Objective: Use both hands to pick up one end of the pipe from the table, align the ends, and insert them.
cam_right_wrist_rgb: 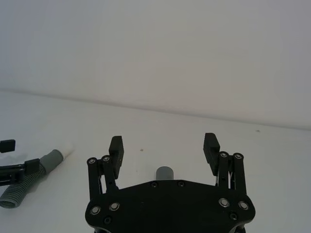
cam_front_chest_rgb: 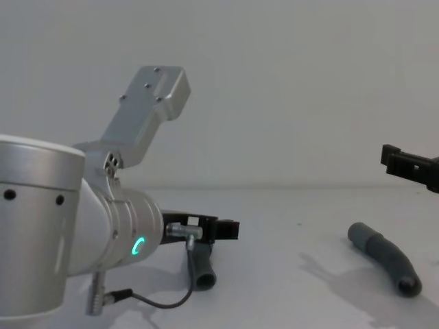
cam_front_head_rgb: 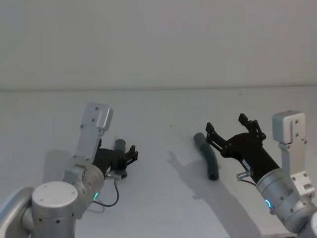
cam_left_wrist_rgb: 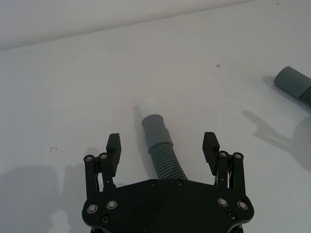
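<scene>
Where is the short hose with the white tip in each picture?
Head view: the short dark grey ribbed hose piece with white tip, left of centre, at the black plastic left hand.
Left wrist view: hose between that hand's open fingers.
Right wrist view: hose far off, beside that hand's fingertips.
Chest view: hose low, under that hand.
Shared landmark: left hand.

On the table (cam_front_head_rgb: 153, 208), the short piece (cam_front_head_rgb: 119, 145) lies left of centre, with the left gripper's (cam_front_head_rgb: 128, 161) spread fingers on either side. The long piece (cam_front_head_rgb: 208, 157) lies right of centre, well apart. The right gripper (cam_front_head_rgb: 226, 124) is over its upper end, fingers spread.
</scene>
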You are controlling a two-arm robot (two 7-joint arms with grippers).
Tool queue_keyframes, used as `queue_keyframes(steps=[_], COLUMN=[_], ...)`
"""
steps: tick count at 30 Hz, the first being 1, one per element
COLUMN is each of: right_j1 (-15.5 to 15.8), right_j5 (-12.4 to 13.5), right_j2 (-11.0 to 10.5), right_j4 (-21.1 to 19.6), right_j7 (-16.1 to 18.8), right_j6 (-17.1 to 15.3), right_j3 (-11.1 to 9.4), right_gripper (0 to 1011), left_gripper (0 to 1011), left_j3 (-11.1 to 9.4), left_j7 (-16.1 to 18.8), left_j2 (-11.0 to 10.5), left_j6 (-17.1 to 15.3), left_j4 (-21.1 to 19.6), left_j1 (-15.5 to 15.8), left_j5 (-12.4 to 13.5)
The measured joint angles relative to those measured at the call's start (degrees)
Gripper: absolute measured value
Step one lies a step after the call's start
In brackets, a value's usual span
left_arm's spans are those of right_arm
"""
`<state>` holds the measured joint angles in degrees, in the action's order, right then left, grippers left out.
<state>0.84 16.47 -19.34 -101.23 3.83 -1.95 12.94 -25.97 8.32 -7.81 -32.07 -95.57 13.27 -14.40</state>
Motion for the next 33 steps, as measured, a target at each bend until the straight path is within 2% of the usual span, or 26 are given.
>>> queue_keyframes(steps=[18,33], right_j1=[0.0,0.0], right_j5=[0.0,0.0], right_j2=[0.0,0.0], right_j4=[0.0,0.0], right_j7=[0.0,0.0], right_j6=[0.0,0.0], right_j3=[0.0,0.0], right_gripper=[1000,1000], left_gripper=[1002,1002], left_j3=[0.8,0.0], left_j7=[1.1,2.6], left_j2=[3.3,5.3], left_j6=[-4.4,-8.0], left_j4=[2.6,4.4], left_j1=[2.5,4.0], left_j5=[0.0,1.5])
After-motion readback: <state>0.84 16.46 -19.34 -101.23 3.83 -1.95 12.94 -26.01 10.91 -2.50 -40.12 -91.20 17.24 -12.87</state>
